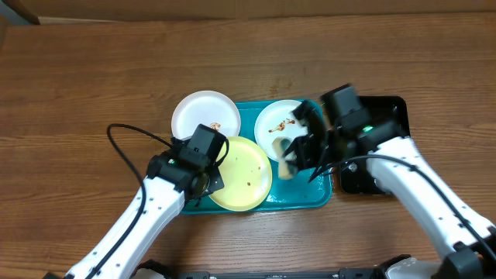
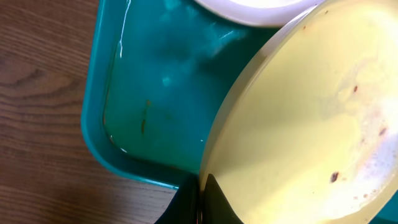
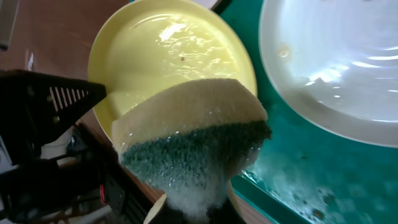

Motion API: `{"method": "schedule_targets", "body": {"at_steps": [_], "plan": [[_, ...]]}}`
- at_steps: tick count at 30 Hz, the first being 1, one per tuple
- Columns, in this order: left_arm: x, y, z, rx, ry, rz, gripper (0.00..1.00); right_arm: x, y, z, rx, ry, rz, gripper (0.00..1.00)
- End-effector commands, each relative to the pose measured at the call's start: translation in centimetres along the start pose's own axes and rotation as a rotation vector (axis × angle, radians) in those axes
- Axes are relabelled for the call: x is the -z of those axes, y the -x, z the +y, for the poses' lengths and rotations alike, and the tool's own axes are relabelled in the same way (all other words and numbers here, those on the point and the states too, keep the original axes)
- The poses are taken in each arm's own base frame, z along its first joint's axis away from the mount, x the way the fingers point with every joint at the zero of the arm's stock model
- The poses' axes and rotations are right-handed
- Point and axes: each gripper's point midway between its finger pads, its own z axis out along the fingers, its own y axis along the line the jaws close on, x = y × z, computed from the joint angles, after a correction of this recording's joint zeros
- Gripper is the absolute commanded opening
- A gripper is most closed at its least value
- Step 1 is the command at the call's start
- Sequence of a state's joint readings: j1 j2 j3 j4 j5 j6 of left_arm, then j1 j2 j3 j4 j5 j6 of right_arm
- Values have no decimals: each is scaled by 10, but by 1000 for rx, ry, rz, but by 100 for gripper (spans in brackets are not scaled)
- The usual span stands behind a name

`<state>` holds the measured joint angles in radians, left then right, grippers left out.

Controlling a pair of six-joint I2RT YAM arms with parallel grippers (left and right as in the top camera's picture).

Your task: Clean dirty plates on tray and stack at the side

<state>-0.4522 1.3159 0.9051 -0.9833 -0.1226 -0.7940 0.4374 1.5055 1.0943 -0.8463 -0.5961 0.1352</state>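
Observation:
The turquoise tray (image 1: 322, 198) holds three plates. The pale yellow-green plate (image 1: 246, 180) lies at the front left, with small brown specks. My left gripper (image 1: 215, 159) is shut on its left rim (image 2: 214, 155). One white plate (image 1: 200, 112) with a brown smear overhangs the tray's back left. The other white plate (image 1: 275, 124) with brown smears sits at the back right. My right gripper (image 1: 298, 159) is shut on a foamy yellow and green sponge (image 3: 199, 146), held above the tray between the yellow-green plate (image 3: 168, 50) and the white plate (image 3: 336, 68).
A glossy black tray (image 1: 391, 116) lies right of the turquoise tray, partly under my right arm. Soapy water wets the turquoise tray floor (image 3: 298, 174). A black cable (image 1: 128, 143) loops left of my left arm. Brown wood table (image 1: 77, 93) surrounds everything.

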Motion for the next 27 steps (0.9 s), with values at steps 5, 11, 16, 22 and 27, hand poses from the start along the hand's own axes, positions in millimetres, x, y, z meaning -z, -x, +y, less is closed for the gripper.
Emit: {"method": "schedule_targets", "body": {"at_steps": [5,11,16,22,27], "plan": [[-21,-15,-1,0,50,103,4,-48,-22,16,62,42,87,4],[-28,-18,1,-3,74,127,4,-79,-20,29,38,46,90,4],[-28,-18,1,-3,75,127,4,-104,-21,27,-33,34,108,4],[-28,-18,2,-4,77,129,4,-125,-23,21,-92,32,129,4],[-28,-19,1,-3,75,132,4,-133,-29,21,-91,32,153,4]]}}
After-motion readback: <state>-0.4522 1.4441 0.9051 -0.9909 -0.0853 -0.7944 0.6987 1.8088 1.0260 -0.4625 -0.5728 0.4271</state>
